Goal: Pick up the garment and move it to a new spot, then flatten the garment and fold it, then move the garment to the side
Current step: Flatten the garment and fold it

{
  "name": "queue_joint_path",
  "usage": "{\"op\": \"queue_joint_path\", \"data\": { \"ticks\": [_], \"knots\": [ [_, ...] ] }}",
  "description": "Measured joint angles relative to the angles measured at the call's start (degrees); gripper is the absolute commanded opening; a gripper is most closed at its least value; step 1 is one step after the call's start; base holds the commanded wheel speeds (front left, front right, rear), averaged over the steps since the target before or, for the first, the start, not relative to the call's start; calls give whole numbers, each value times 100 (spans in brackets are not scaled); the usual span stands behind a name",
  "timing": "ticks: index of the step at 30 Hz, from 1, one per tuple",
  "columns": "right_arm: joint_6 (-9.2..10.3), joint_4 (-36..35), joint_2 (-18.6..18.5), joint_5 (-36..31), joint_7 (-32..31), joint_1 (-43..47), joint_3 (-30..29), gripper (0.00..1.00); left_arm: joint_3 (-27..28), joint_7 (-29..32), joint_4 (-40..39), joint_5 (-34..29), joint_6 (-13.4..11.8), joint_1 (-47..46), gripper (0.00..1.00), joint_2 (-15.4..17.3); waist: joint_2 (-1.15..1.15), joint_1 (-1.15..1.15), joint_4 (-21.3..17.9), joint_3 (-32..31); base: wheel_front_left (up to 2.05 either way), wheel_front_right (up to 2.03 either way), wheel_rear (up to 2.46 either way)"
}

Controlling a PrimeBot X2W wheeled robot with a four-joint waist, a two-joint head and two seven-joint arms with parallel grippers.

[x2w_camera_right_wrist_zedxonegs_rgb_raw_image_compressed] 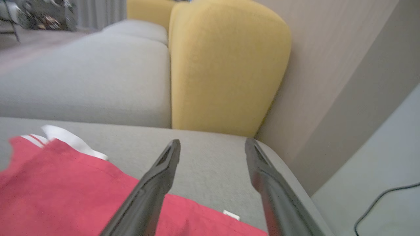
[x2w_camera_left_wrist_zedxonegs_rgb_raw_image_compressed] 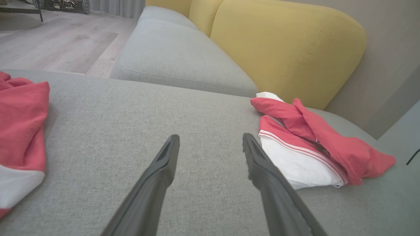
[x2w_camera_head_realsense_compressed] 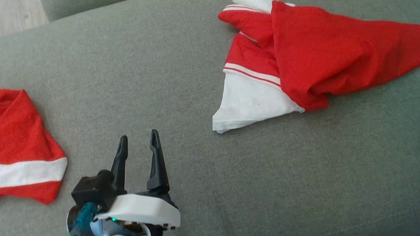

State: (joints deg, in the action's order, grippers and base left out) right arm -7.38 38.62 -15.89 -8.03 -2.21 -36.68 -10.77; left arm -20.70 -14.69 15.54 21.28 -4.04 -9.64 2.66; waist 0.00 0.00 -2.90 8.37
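Lying crumpled on the grey sofa point(x2w_camera_head_realsense_compressed: 181, 54), the red-and-white garment point(x2w_camera_head_realsense_compressed: 311, 56) tapers toward our right tool point(x2w_camera_right_wrist_zedxonegs_rgb_raw_image_compressed: 212, 144), spread wide; our left tool point(x2w_camera_head_realsense_compressed: 138, 137) gapes too, empty.

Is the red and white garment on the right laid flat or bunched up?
Bunched up: the garment lies rumpled on the grey cushion, red cloth draped in wrinkles over its white part.
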Motion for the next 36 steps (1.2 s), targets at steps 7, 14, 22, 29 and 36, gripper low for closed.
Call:
{"op": "queue_joint_path", "data": {
  "ticks": [7, 14, 22, 29, 36],
  "knots": [
    [0, -1193, 648, 668, 638, 1111, 171, 100, -33, 0, -87, 66, -33, 32, 100, 0, 0, 0, -39, -236, 0, 0, 0],
    [0, -2294, 1193, 1109, 836, 2323, 214, 100, -99, 0, -152, 68, -40, 145, 100, 2, 0, 0, -130, -224, 0, 0, 0],
    [0, -2753, 1288, 1155, 834, 2460, 350, 100, -762, 2, 513, -132, 406, -302, 100, 1, 0, 0, -447, -59, 0, 0, 0],
    [0, -2862, 1315, 1239, 875, 2458, 514, 100, -1345, 131, 1915, -188, 240, -1418, 100, -12, 0, 0, -810, 112, 0, 0, 0],
    [0, -2918, 1316, 1308, 906, 2444, 546, 100, -1575, 258, 2927, -193, -56, -2035, 100, -23, 0, 0, -1116, 236, 0, 0, 0]
  ]
}}
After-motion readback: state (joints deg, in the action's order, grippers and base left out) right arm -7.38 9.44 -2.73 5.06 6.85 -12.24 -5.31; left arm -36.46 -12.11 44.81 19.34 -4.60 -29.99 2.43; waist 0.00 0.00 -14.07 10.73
